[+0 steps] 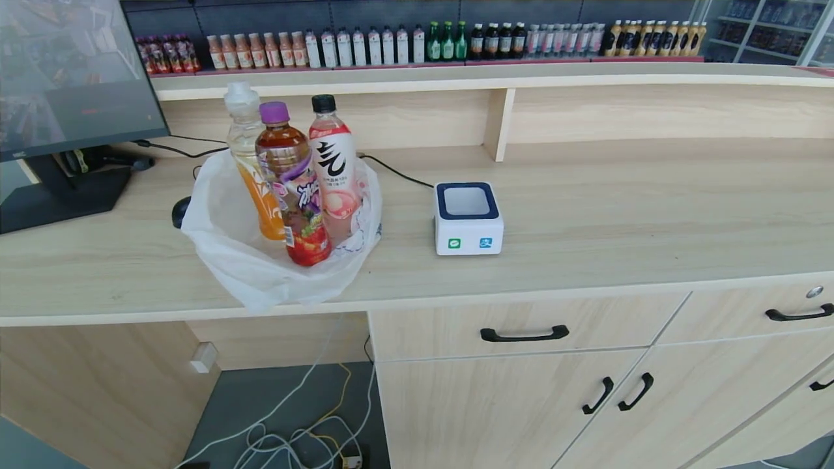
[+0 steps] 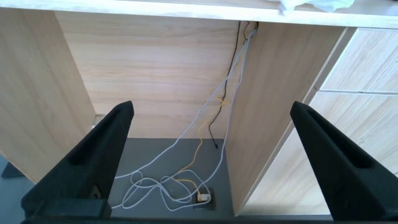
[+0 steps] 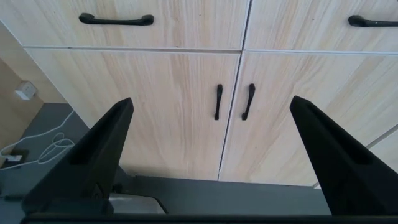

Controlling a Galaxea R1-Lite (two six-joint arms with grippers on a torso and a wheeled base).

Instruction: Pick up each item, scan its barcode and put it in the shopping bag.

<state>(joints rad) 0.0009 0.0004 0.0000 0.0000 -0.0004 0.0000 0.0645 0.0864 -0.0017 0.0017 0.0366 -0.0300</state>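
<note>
White bag [image 1: 260,277] holds bottles [image 1: 291,166]; left claw [image 2: 211,111] faces cables [image 2: 163,186].

tabletop [image 1: 586,215]: light wood, raised ledge [image 1: 456,77] along far edge
front: drawers [image 1: 443,333], cabinet doors [image 1: 495,417], black handles [image 1: 524,335]
floor [image 1: 260,397]: dark grey, loose cables [image 1: 287,448]
back wall: bottle shelf [image 1: 423,45]
far left corner: monitor [image 1: 71,71]

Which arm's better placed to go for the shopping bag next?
Likely left. The left tool, open, sits below the counter edge where the shopping bag overhangs; the right tool faces the cabinet doors farther right.
</note>
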